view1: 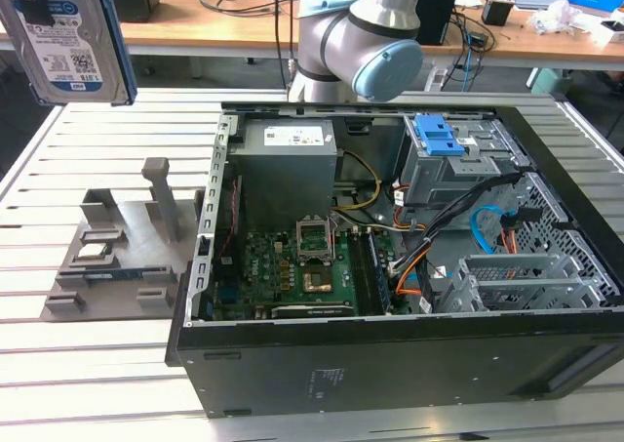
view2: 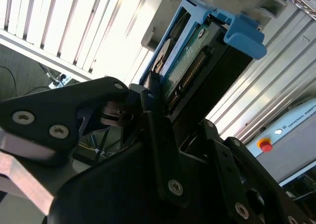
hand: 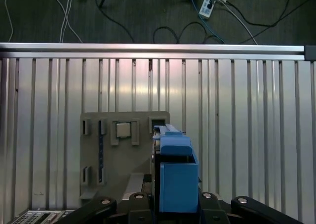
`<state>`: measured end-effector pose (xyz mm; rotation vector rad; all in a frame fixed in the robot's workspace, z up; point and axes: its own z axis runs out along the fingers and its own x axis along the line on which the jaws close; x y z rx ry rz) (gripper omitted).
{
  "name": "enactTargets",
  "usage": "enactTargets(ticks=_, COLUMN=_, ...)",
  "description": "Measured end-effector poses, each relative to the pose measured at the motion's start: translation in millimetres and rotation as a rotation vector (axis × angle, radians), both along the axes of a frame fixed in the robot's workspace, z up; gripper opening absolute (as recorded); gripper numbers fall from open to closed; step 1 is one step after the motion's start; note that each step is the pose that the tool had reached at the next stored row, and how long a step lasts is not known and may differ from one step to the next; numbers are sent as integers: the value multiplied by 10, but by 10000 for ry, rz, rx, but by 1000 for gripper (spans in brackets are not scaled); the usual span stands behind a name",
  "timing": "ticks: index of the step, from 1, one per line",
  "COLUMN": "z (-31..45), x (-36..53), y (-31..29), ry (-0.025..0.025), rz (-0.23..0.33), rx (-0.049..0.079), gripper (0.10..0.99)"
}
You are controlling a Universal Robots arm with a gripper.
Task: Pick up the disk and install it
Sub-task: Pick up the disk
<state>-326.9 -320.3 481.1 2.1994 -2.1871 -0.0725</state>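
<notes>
Pincer (view2: 157, 93): closed on the disk (view1: 68, 37).
Disk: held high over the grey fixture (hand: 118, 169) on the bench (view1: 97, 383).
Fixture: one chip (hand: 123, 129) is seated.
Case (view1: 390, 364): opened; motherboard (view1: 283, 271) and power-supply box (view1: 288, 169) are housed.

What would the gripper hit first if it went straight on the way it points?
Probably the grey holder on the slatted table: in the first wrist view it lies just beyond the disk that the gripper holds, though depth is unclear.

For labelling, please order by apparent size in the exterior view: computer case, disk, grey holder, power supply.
1. Computer case
2. Grey holder and disk look alike; the disk seems nearer the camera
3. Power supply
</notes>
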Motion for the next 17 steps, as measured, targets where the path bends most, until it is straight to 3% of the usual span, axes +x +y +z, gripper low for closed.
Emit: enactTargets(ticks=17, z=300, x=19, y=2, ry=78, rz=0, rx=0, gripper=361)
